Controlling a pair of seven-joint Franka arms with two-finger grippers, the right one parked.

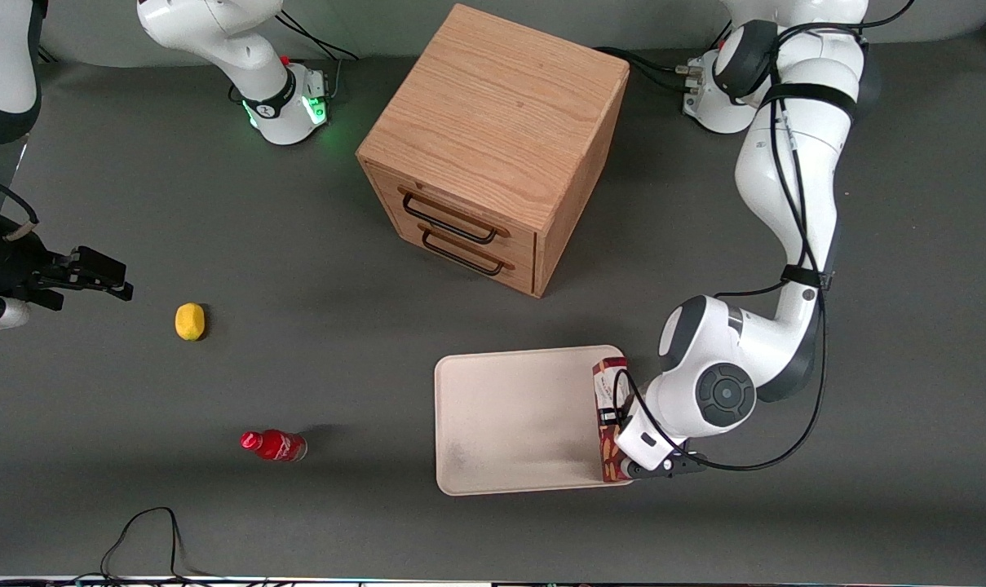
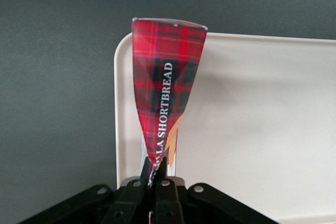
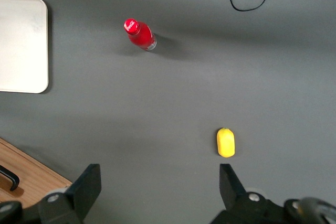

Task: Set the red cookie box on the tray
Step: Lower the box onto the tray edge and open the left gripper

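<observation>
One red cookie box (image 1: 609, 420), tartan-patterned with "SHORTBREAD" printed along its side, lies along the short edge of the tray (image 1: 509, 420) that faces the working arm's end of the tabletop (image 1: 338, 367). In the front view its upper end sits near the tray's corner and its lower end reaches almost to the tray's nearest corner. The wrist view shows the box (image 2: 167, 93) running along that edge of the tray (image 2: 262, 124), over the rim, with the grey tabletop just beside it.

The gripper (image 1: 623, 456) is over the middle of the box. In the wrist view its black fingers (image 2: 160, 174) are closed tightly on the box, pinching its middle between them.

Nothing else lies on the tray; the rest of its cream surface is bare apart from faint grey scuffing. A wooden two-drawer cabinet (image 1: 493, 147) stands farther from the front camera than the tray, well apart from it, drawer fronts with dark handles angled toward the parked arm's end. Toward that end are a small red bottle (image 1: 274, 445) standing upright and a yellow lemon-like fruit (image 1: 189, 321), both well apart from the tray. A black cable (image 1: 146, 534) loops along the tabletop's nearest edge.
</observation>
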